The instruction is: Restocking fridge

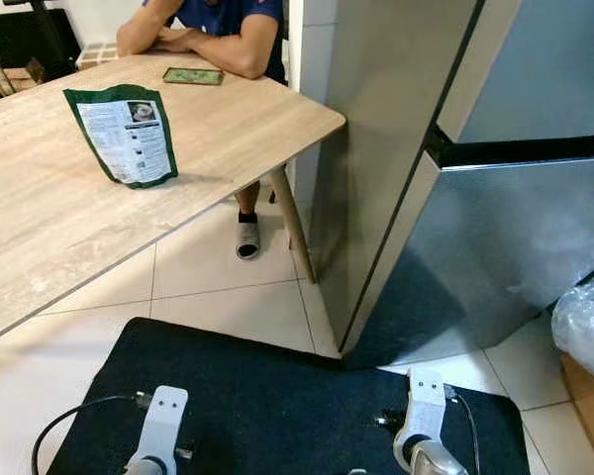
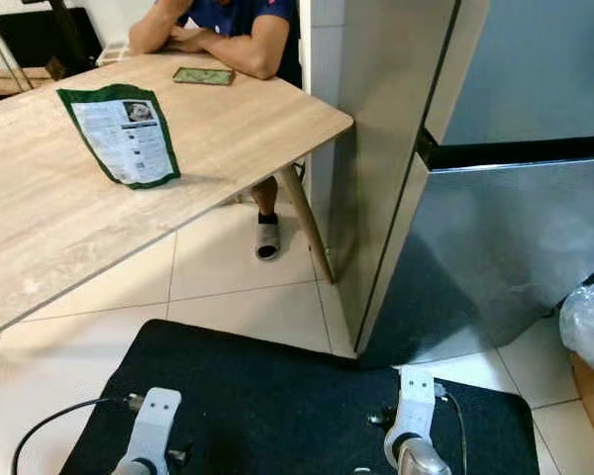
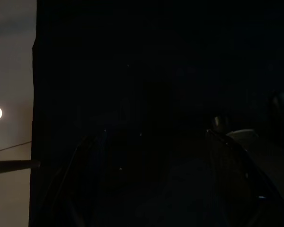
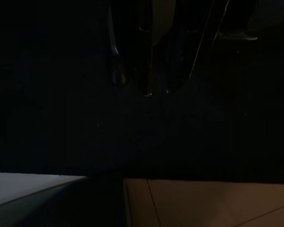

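Woodgrain table (image 1: 40,218), glossy green pouch (image 1: 125,134)

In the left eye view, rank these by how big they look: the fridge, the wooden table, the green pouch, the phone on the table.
1. Fridge.
2. Wooden table; both are cut off by the frame.
3. Green pouch.
4. Phone; it lies farther from the camera, so its true size is unsure.

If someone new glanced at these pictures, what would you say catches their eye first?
Probably the green pouch standing upright on the wooden table to the robot's left, and the tall steel fridge, doors shut, ahead on its right. Beyond the pouch a person leans folded arms on the table's far end, a phone lying before them.
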Available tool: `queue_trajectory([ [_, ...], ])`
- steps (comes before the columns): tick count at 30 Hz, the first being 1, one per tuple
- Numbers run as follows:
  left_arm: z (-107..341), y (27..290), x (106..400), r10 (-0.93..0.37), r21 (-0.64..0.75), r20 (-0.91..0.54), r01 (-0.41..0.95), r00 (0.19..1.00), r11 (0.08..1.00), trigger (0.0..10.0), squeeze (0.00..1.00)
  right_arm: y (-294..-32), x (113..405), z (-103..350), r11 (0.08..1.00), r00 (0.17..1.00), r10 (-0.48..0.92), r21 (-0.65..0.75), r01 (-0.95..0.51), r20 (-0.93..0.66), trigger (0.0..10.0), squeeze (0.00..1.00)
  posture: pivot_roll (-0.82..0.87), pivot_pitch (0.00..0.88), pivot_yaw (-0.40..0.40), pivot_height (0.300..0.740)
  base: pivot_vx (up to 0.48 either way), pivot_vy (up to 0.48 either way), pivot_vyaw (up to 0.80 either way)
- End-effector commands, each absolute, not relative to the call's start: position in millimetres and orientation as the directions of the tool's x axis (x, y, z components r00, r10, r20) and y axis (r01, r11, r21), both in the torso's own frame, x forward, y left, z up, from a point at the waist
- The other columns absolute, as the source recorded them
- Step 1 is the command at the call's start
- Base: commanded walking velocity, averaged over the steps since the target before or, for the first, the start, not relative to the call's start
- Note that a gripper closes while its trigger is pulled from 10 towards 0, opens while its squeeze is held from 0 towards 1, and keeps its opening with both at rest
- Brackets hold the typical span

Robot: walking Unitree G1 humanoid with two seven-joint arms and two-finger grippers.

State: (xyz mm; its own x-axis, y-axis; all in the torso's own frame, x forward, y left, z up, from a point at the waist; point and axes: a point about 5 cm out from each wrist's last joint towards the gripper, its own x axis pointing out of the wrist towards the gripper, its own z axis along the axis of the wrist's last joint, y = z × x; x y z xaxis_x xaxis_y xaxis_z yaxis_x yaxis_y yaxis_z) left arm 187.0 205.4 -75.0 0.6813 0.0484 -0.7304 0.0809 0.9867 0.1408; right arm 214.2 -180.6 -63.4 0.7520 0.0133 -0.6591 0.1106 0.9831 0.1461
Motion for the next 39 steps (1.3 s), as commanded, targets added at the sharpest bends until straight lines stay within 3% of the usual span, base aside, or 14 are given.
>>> queue_trajectory([
  [1,-80,204,179,0.046,0.138,-0.755,0.090,0.654,0.986,10.0,0.00,-183,206,-68,0.981,0.736,0.001,0.142,0.130,-0.677,10.0,0.00,-0.13,0.134,0.040,0.740,0.000,-0.480,0.00],
  [6,-79,203,181,0.044,0.138,-0.746,0.090,0.665,0.986,10.0,0.00,-184,206,-68,0.981,0.735,-0.001,0.142,0.132,-0.679,10.0,0.00,-0.13,0.135,0.041,0.740,0.000,-0.480,0.00],
  [21,-69,196,195,0.023,0.108,-0.665,0.065,0.746,0.992,10.0,0.00,-180,208,-67,0.986,0.739,0.027,0.140,0.091,-0.673,10.0,0.00,-0.12,0.140,0.036,0.740,0.000,0.000,0.00],
  [30,-69,193,192,0.018,0.094,-0.658,0.058,0.753,0.994,10.0,0.00,-174,209,-67,0.989,0.740,0.064,0.144,0.045,-0.669,10.0,0.00,-0.12,0.142,0.033,0.740,0.000,0.000,0.00],
  [39,-73,197,184,0.043,0.101,-0.678,0.034,0.734,0.994,10.0,0.00,-172,208,-68,0.989,0.735,0.072,0.143,0.034,-0.674,10.0,0.00,-0.11,0.143,0.033,0.740,0.000,0.000,0.80],
])
